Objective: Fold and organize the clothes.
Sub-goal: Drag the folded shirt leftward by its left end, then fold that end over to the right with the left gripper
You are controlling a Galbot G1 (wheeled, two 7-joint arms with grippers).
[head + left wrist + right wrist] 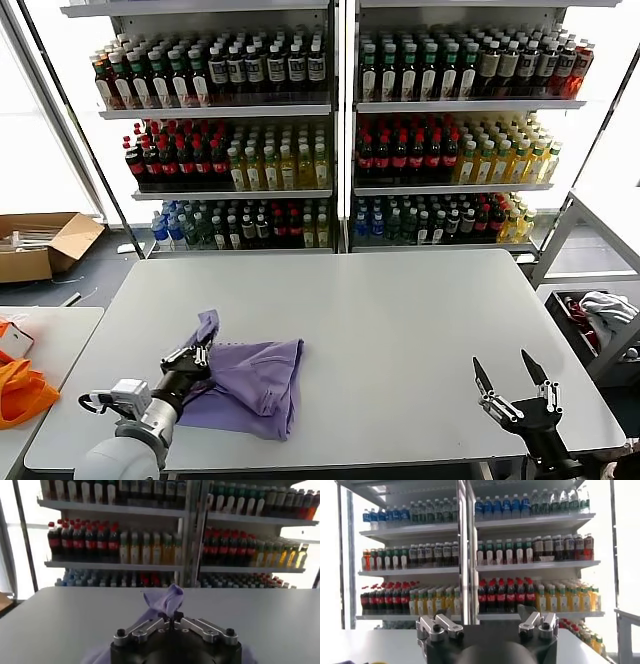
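From the head view, a lilac T-shirt lay crumpled on the grey worktop, near its front edge and toward the left front corner. The left claw sat at the shirt's left side, its fingers pinched together on a raised fold of the fabric that stood up just above it. The right claw hovered over the right front corner of the worktop, well apart from the shirt, its two dark fingers spread wide with nothing between them. Behind the worktop stood shelves of bottled drinks. A cardboard box sat on the floor off to the left, and a bright orange fabric lay on a side table beyond the worktop's left edge.

In the left wrist view, the left claw was closed tight on a tuft of the lilac T-shirt, which rose as a small peak just past the fingertips, with the worktop stretching beyond to the shelves of bottled drinks.

In the right wrist view, the right claw stood fully spread and held nothing; the worktop and the shelves of bottled drinks showed beyond it.
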